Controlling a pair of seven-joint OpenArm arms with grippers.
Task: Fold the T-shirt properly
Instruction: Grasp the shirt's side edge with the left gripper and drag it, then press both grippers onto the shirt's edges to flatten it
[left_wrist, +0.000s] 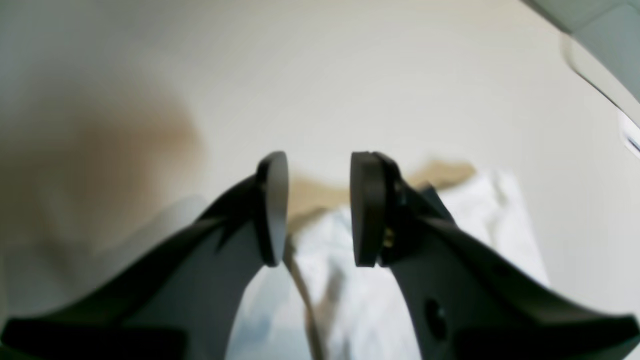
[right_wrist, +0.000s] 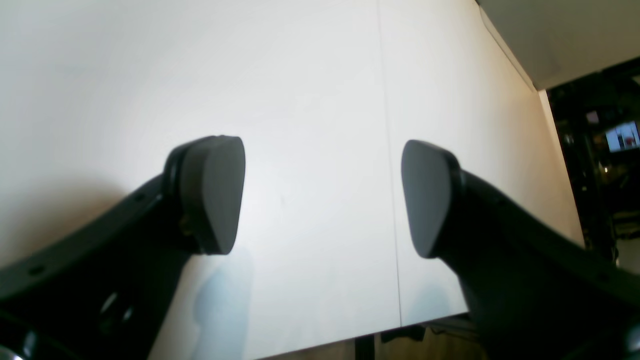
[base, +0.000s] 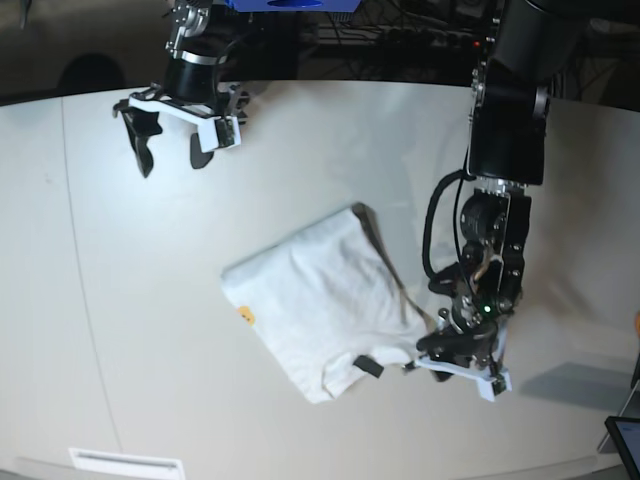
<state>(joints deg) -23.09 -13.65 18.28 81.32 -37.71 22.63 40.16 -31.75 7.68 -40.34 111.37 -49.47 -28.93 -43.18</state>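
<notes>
The T-shirt (base: 318, 300) lies as a folded white bundle in the middle of the table, a small yellow-orange print showing at its left edge, with a small black tag (base: 367, 366) at its near edge. My left gripper (base: 436, 352) hovers low at the bundle's near right corner. In the left wrist view its jaws (left_wrist: 319, 210) stand apart with nothing between them, and the white T-shirt (left_wrist: 350, 285) lies just below and behind the fingers. My right gripper (base: 170, 142) hangs open over bare table at the far left, well away from the cloth. Its pads (right_wrist: 215, 192) are spread wide in the right wrist view.
A seam (base: 80, 260) runs across the white table on the left. A white label (base: 125, 463) sits at the front edge. A dark device (base: 625, 440) pokes in at the near right corner. Cables and dark equipment (base: 400, 35) line the far edge.
</notes>
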